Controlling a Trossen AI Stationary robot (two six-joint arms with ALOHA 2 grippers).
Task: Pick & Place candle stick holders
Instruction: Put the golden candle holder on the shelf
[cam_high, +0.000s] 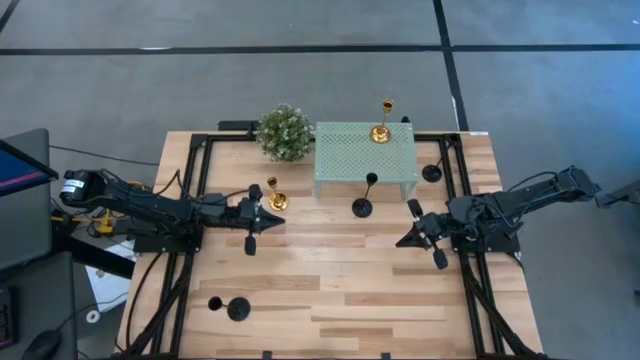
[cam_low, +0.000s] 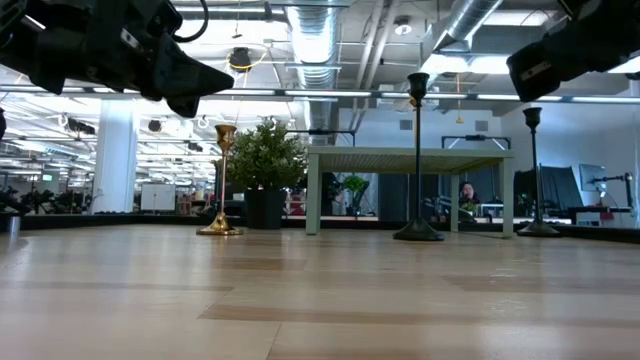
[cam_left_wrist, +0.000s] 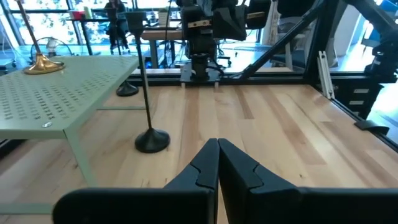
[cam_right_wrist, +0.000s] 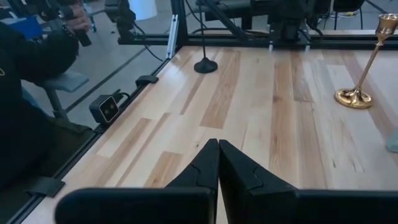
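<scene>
Light wood table (cam_high: 330, 285) over grey floor; open office behind. Mint stand (cam_high: 365, 155) far centre. Left gripper (cam_high: 250, 243) and right gripper (cam_high: 437, 260) hover, fingers pressed together, empty.

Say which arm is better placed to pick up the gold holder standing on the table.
Left. The left gripper, shut and empty, sits just beside the gold holder; the right gripper, also shut, is across the table, past the green stand.

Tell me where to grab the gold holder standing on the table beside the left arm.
Take the gold holder by its thin stem, above the flared base. It stands upright, so bring the left end effector in level from the side, fingers straddling the stem.
</scene>
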